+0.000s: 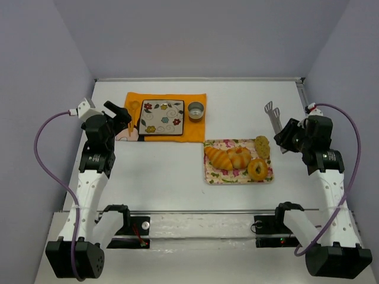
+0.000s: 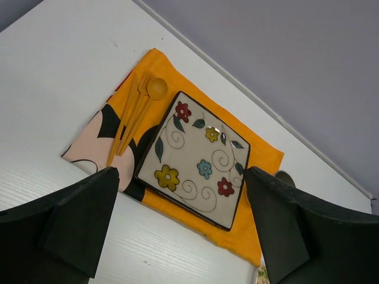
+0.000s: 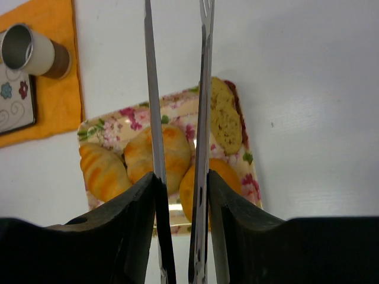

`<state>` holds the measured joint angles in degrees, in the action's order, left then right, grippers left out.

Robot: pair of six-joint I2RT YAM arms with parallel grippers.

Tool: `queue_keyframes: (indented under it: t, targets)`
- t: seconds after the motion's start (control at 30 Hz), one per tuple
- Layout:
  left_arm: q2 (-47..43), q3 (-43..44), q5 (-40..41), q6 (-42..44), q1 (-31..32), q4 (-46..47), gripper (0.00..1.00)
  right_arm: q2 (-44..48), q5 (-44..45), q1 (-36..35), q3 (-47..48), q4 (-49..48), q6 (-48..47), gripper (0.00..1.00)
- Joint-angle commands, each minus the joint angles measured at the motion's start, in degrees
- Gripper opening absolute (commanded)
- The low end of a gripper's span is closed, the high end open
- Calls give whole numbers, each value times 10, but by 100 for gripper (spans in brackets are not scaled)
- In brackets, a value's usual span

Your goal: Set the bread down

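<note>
Tan bread [image 3: 227, 115] lies ahead of the right pincer [image 3: 180, 183], beside its clamped tongs [image 3: 152, 89].

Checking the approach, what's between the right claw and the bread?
Top view: only bare table and the tray rim separate the right claw, holding tongs, from the bread.

R wrist: tongs [image 3: 152, 89] hide L edge of bread [image 3: 228, 115], pt of doughnut [image 3: 224, 168]; plate [image 3: 12, 106] cut by frame edge.

The left pincer [image 2: 180, 225] gapes wide and empty; the right pincer [image 3: 180, 201] clamps metal tongs [image 3: 153, 118].
</note>
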<state>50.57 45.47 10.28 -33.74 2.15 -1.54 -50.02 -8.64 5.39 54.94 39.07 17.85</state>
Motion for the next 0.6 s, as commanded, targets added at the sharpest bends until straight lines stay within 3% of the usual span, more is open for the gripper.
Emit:
queue_keyframes:
  t: [0.0,0.27,0.57]
  targets:
    - [-8,-4,-20,-1,0,26,99,36,35,-20,-11,108,34,43]
    - [-7,-3,-27,-1,0,29,99,57,66,-20,-49,146,60,45]
    - [-15,-6,-28,-3,0,30,99,38,22,-20,-72,128,42,45]
